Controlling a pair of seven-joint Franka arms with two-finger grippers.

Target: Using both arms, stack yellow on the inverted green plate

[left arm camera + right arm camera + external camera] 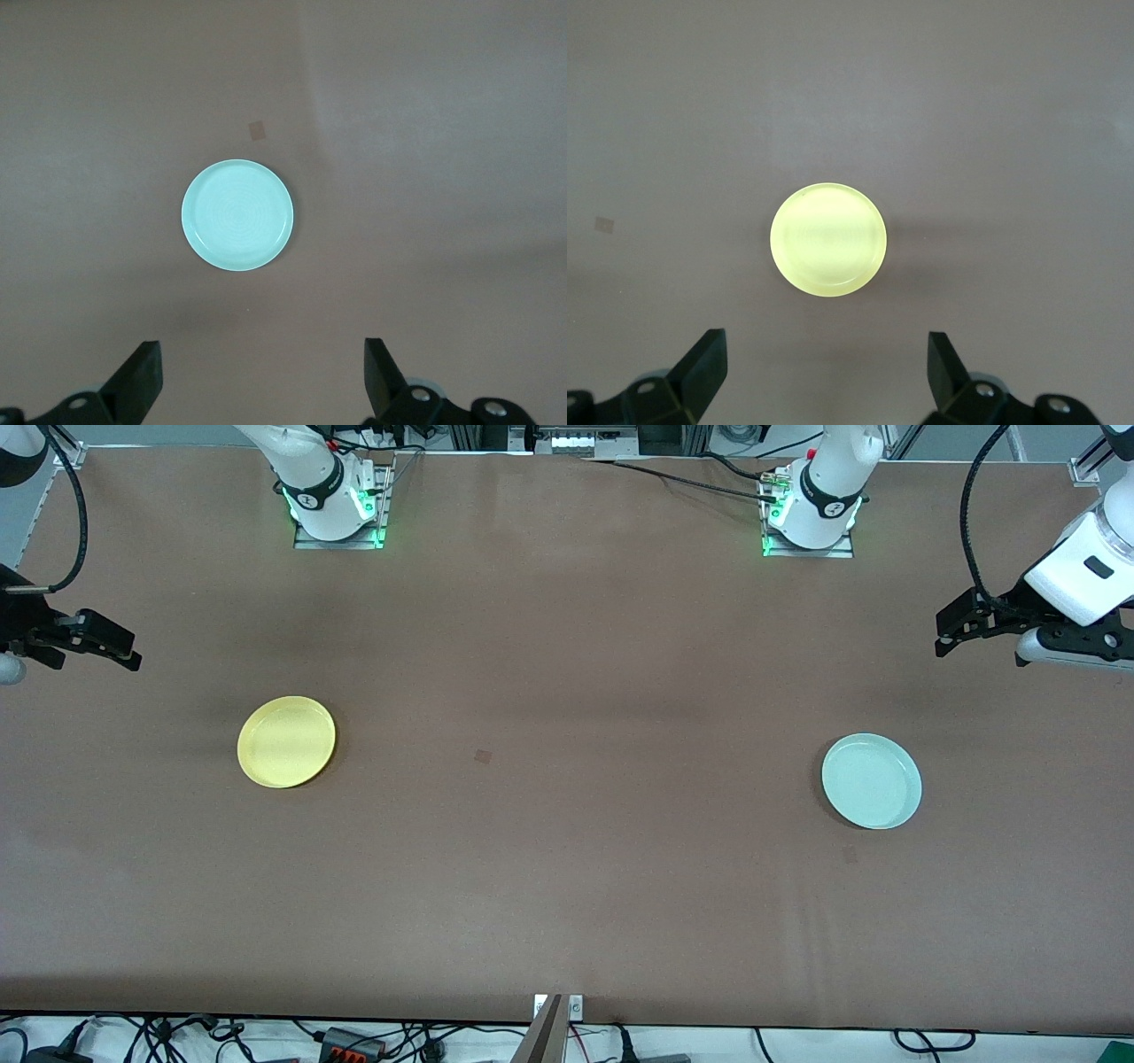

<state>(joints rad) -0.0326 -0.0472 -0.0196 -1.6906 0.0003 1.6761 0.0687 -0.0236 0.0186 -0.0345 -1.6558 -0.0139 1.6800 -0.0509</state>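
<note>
The round pale yellow plastic plate (286,741) and round mint-green plastic plate (872,780) lay rim-up on the brown tabletop (567,886), well apart, each near an empty, released end effector: right end effector (124,654), left end effector (946,636).

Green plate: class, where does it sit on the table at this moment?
The green plate lies rim-up on the brown table toward the left arm's end, well apart from the yellow plate and slightly nearer the front camera.
</note>
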